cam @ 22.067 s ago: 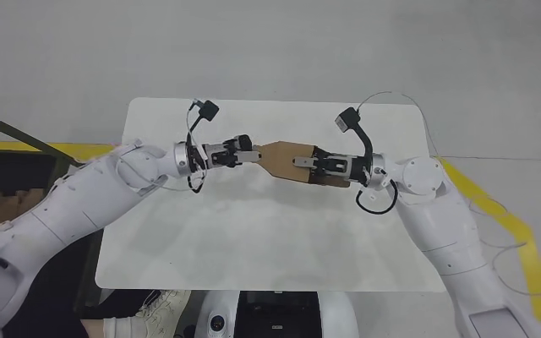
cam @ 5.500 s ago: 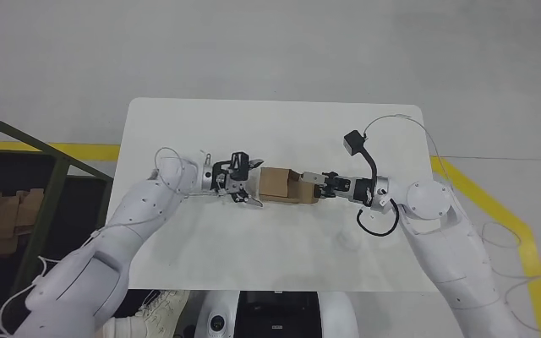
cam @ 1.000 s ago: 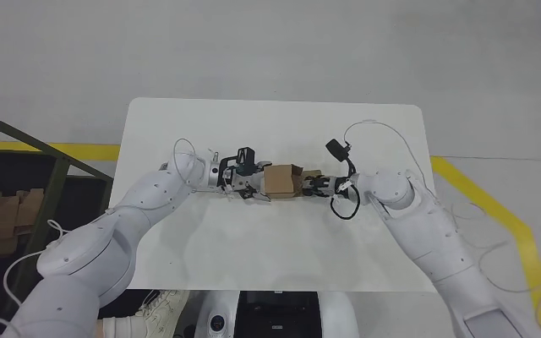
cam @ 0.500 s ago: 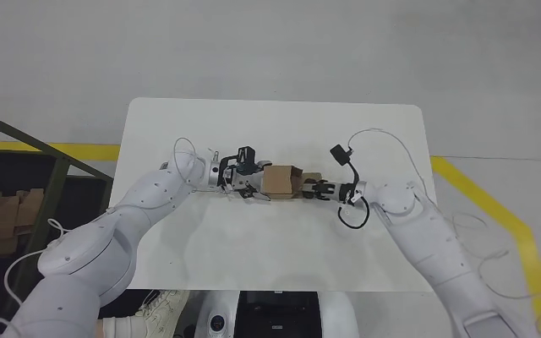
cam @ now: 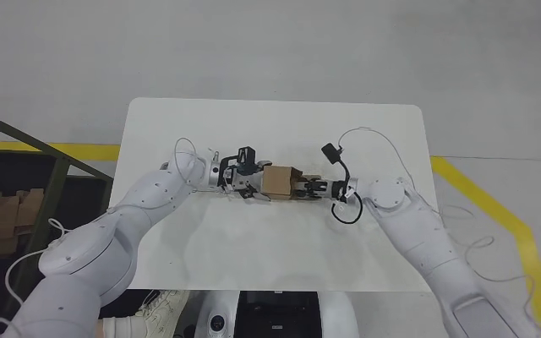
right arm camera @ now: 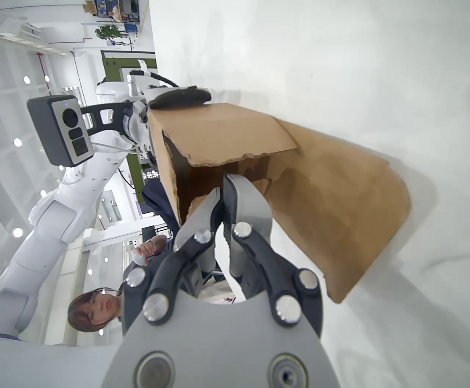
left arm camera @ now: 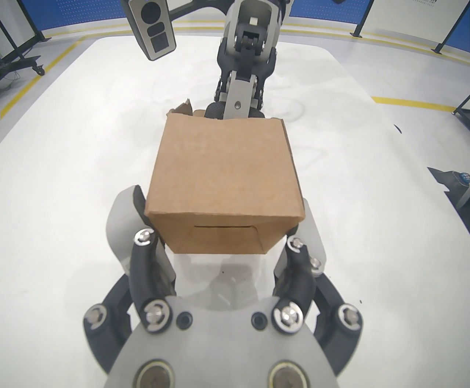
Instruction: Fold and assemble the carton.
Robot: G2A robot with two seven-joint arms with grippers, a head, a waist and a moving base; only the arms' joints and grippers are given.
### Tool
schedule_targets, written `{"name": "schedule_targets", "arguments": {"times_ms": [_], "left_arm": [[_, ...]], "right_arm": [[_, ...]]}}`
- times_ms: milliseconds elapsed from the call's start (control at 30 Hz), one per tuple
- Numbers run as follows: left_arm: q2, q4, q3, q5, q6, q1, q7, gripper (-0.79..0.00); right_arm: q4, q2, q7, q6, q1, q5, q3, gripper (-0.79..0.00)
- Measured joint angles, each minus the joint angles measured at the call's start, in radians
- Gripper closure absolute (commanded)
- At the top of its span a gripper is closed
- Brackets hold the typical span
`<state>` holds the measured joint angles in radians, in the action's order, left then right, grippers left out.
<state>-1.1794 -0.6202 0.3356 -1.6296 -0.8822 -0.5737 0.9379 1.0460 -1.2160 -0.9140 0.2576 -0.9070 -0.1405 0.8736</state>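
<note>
Right gripper has pushed into the carton.

- A robot lab or test hall: a white table stands on a bare grey floor.
- Yellow tape marks the floor.
- Blue screens on stands; ceiling lights overhead.

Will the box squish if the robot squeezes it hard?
Probably, a bit. The carton is thin cardboard and open at one end, with a ragged torn edge, so it likely dents easily. It looks empty, so probably light and apt to slide on the smooth table.
</note>
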Motion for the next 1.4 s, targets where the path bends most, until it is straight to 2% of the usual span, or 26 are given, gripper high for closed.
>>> {"name": "schedule_targets", "arguments": {"times_ms": [433,1233,1400], "left_arm": [[-0.005,0.003,-0.003,-0.007,0.005,0.001,0.005,-0.671],[-0.005,0.006,-0.001,-0.006,0.01,0.001,0.009,-0.665],[-0.005,0.008,0.001,-0.004,0.009,0.0,0.009,-0.665]], "right_arm": [[-0.1,-0.034,-0.036,0.031,0.064,-0.039,-0.042,0.0],[-0.051,-0.036,0.014,0.038,0.02,-0.02,-0.036,0.0],[-0.049,-0.025,0.003,0.034,0.01,-0.002,-0.01,0.0]]}}
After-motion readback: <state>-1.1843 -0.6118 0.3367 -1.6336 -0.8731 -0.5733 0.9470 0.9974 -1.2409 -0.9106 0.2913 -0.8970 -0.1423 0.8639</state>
